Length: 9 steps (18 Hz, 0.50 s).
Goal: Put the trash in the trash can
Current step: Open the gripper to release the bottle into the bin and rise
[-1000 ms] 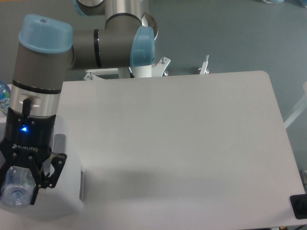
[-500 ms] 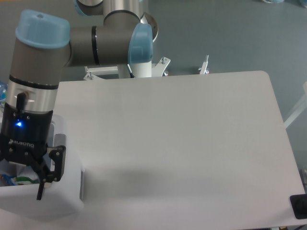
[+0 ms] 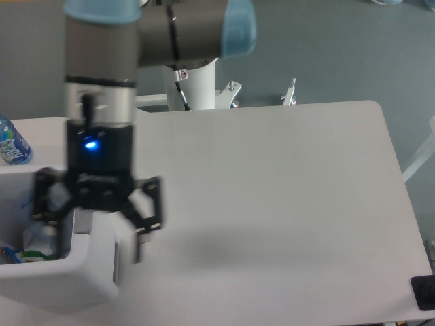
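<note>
from my seat i count one arm (image 3: 102, 102) and one pincer (image 3: 99, 227), blurred in the frame. its two fingers are spread wide apart and nothing sits between them, so it is released. one finger (image 3: 49, 204) hangs over the inside of the trash can, the other finger (image 3: 146, 217) hangs just outside the can's right wall, above the counter (image 3: 272, 204). a blue light glows on the wrist body.

one trash can (image 3: 75, 278) shows at the lower left, white with a rounded rim, cut off by the frame edge. inside it i make out some trash (image 3: 24, 252): pale crumpled material with a bit of green and a touch of blue at the very left edge. i cannot tell how many separate pieces lie in there, nor whether the clear bottle is among them, since the pincer and the can's rim hide much of the inside.

one bottle with a blue-and-white label (image 3: 12, 142) stands at the far left edge, beyond the can and apart from it.
</note>
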Tool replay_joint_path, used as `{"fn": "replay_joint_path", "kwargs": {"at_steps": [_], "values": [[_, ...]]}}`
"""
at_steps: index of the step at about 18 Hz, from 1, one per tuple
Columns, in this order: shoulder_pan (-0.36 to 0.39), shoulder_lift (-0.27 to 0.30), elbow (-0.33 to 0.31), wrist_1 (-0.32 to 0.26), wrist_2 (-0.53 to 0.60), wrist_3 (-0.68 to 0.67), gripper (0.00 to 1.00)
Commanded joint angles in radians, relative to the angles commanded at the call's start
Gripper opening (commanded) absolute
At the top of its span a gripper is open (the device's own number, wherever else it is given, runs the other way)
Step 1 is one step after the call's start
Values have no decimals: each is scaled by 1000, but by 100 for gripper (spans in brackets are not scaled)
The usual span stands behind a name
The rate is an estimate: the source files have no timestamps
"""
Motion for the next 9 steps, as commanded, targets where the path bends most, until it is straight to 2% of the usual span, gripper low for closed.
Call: {"fn": "replay_joint_path", "kwargs": {"at_steps": [3, 6, 9], "values": [[46, 61, -72, -118, 87, 229, 100], [100, 135, -163, -138, 126, 414, 100], [164, 175, -190, -166, 118, 452, 100]]}}
